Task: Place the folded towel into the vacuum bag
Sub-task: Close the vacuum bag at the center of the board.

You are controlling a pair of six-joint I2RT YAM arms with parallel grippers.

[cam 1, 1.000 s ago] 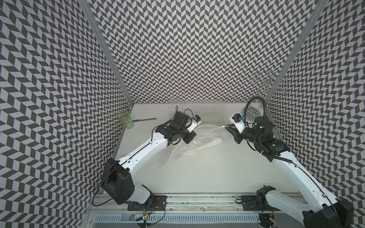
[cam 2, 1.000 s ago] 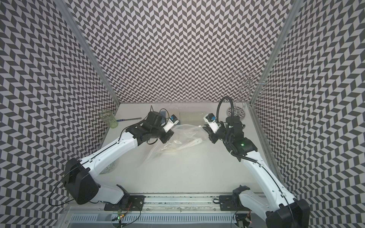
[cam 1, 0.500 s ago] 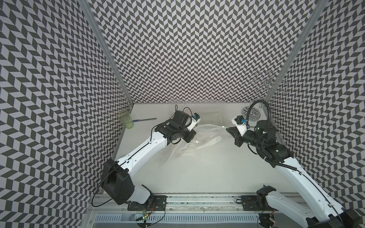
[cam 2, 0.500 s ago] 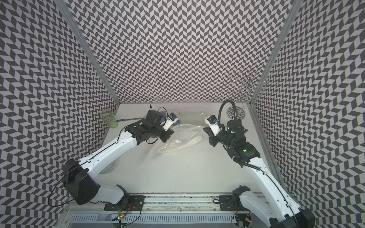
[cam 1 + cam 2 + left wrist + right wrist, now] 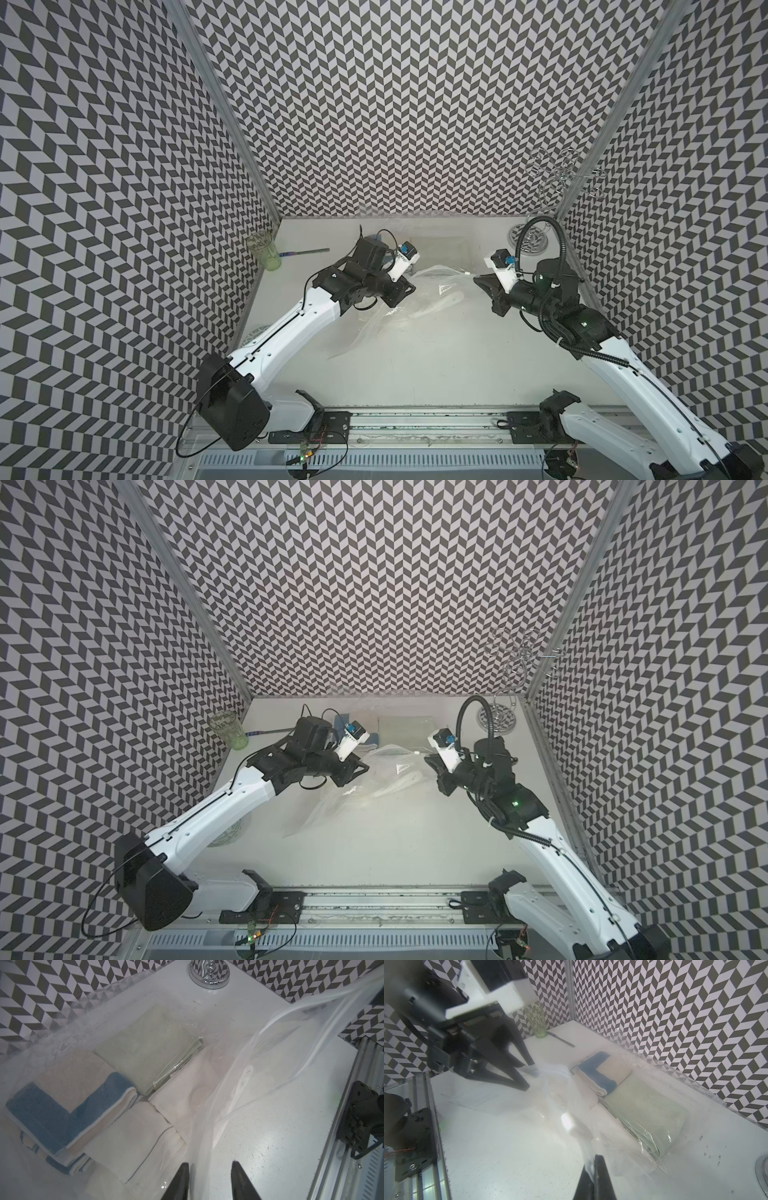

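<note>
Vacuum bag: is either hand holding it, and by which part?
The right hand is shut on the vacuum bag, pinching the film at its lifted mouth edge. The left hand is open and grips nothing, though film passes between its jaws.

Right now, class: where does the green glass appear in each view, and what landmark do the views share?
In both top views: green glass in the far left table corner.
Left wrist: not in it.
Right wrist: at the wall corner.
Shared landmark: silver stand base, in all four.
</note>
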